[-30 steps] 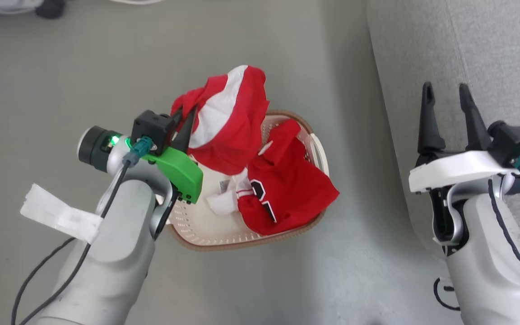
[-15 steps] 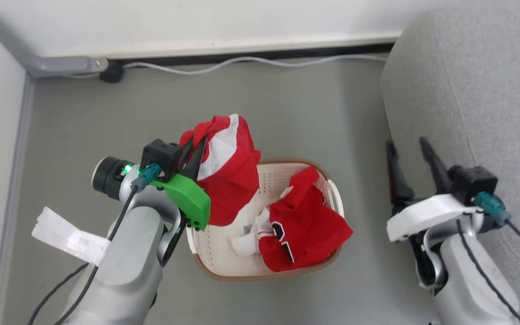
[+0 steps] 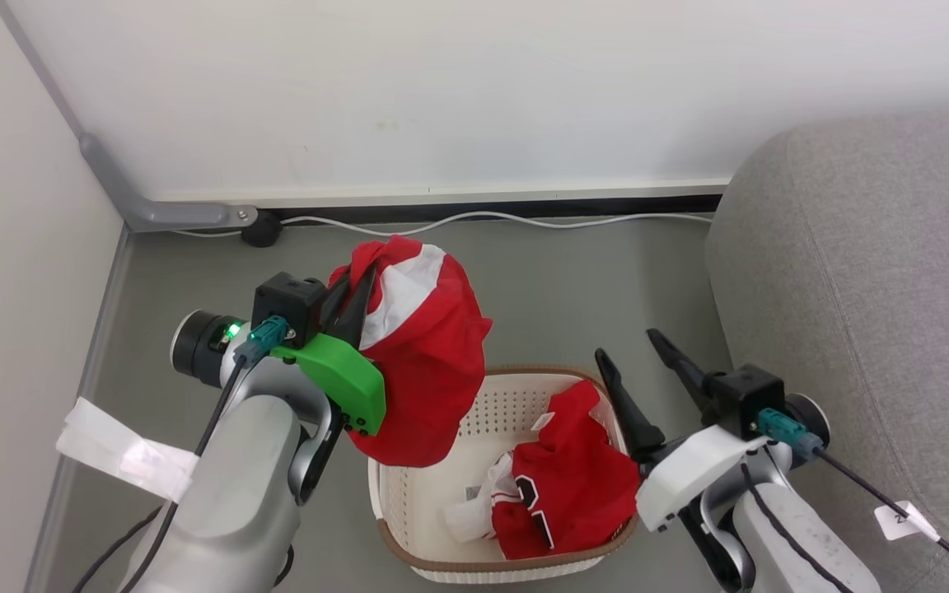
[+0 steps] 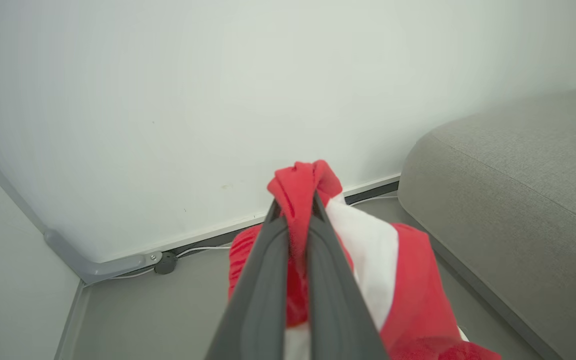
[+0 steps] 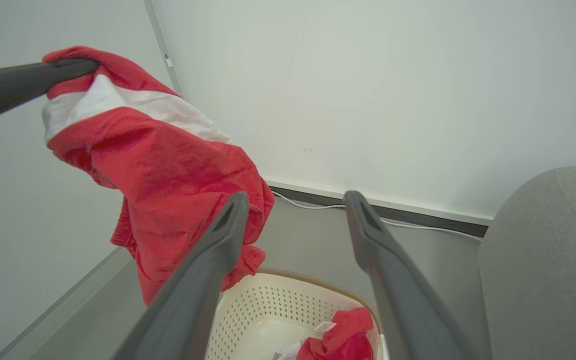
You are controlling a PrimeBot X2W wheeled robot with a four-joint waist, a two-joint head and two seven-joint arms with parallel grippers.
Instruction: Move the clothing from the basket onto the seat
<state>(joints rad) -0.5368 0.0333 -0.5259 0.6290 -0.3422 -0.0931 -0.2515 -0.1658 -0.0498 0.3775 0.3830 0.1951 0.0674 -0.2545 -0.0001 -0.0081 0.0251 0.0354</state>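
Clothing is split between two places. We see the left gripper (image 3: 362, 273) pressed shut on a bunched fold of the held garment (image 3: 421, 371), a red piece with a white band. It hangs at centre left of the head view, and its lower end dangles over the left end of the basket (image 3: 413, 494). The numbered garment (image 3: 573, 494), red with black white-edged numerals, lies crumpled in the right half of the basket, against its right wall.

The right gripper (image 3: 626, 343) sits right of centre, low in the head view. Its fingers are spread and hold nothing. They are poised over the basket's right rim.

The seat (image 3: 878, 288) occupies the right side of the frame, near the basket. In the head view, the right gripper and its forearm lie between the held garment and the seat.

Surroundings:
- The grey floor (image 3: 549, 280) carries the basket.
- The white wall (image 3: 474, 91) spans the top of the frame.
- A white cable (image 3: 474, 218) runs along the wall base to a black plug (image 3: 260, 235).
- A grey conduit (image 3: 161, 216) bends in the corner at upper left.
- White tape (image 3: 120, 449) sticks out from the left forearm at lower left.
- A small white tag (image 3: 899, 519) hangs on the right arm's cable at lower right.
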